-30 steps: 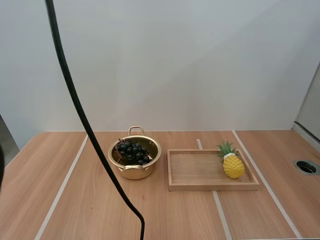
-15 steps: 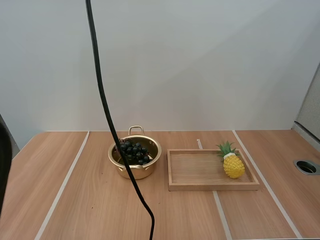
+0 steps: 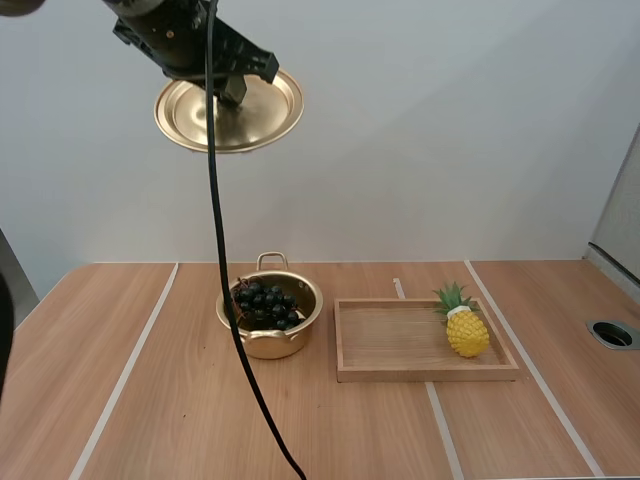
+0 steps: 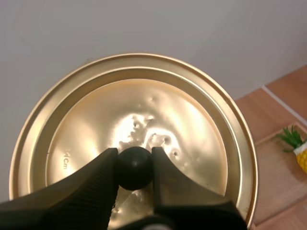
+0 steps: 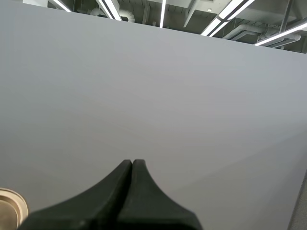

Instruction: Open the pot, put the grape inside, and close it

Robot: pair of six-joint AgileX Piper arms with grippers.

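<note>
Left wrist view: our left gripper (image 4: 135,159) pinched the black knob (image 4: 135,168) of the round gold metal lid (image 4: 144,110). High view: the lid hung well above the gold two-handled pot (image 3: 268,346), which held the dark grapes (image 3: 264,303). Our right gripper (image 5: 132,164) was closed on nothing.

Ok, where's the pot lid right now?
In the high view the lid hangs high at the left, above the pot of grapes, its knob pinched in the left jaws.

Wooden table (image 3: 150,400): gold pot (image 3: 270,346) left of centre, wooden tray (image 3: 425,374) just beside; perhaps grommet hole (image 3: 612,334) far right.
</note>
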